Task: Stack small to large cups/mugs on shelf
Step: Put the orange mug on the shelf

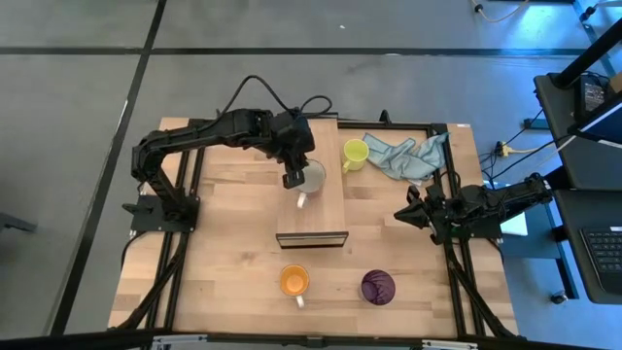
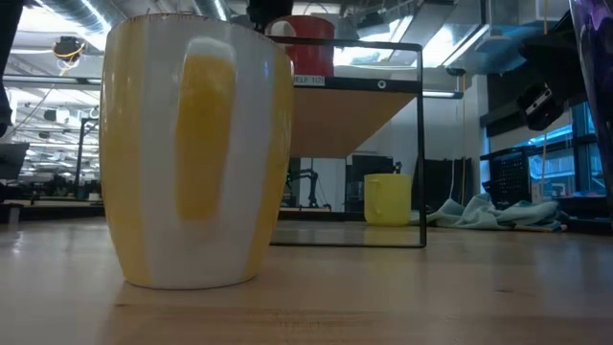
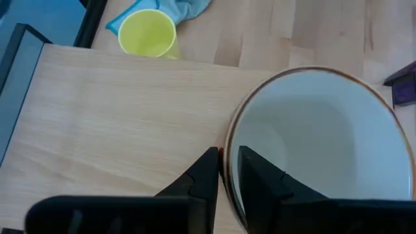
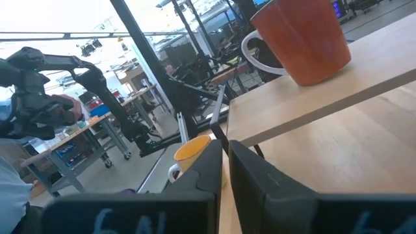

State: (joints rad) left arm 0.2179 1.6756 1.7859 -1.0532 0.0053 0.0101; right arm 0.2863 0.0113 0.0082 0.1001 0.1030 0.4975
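Left gripper (image 1: 292, 179) straddles the rim of the red mug (image 1: 312, 176) on the shelf (image 1: 311, 204), grip indeterminate, while the yellow mug (image 1: 355, 153), orange mug (image 1: 294, 281) and purple mug (image 1: 378, 286) wait on the surface (image 1: 233, 262).

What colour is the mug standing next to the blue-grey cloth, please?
Yellow: the mug beside the cloth shows best in the high view.

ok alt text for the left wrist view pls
The left gripper straddles the rim of a white-lined mug with brown edging; one of its dark fingers is inside the rim and one outside. The mug sits on the light-wood shelf. Beyond the shelf's edge, a yellow mug stands on the tabletop against a blue-grey cloth.
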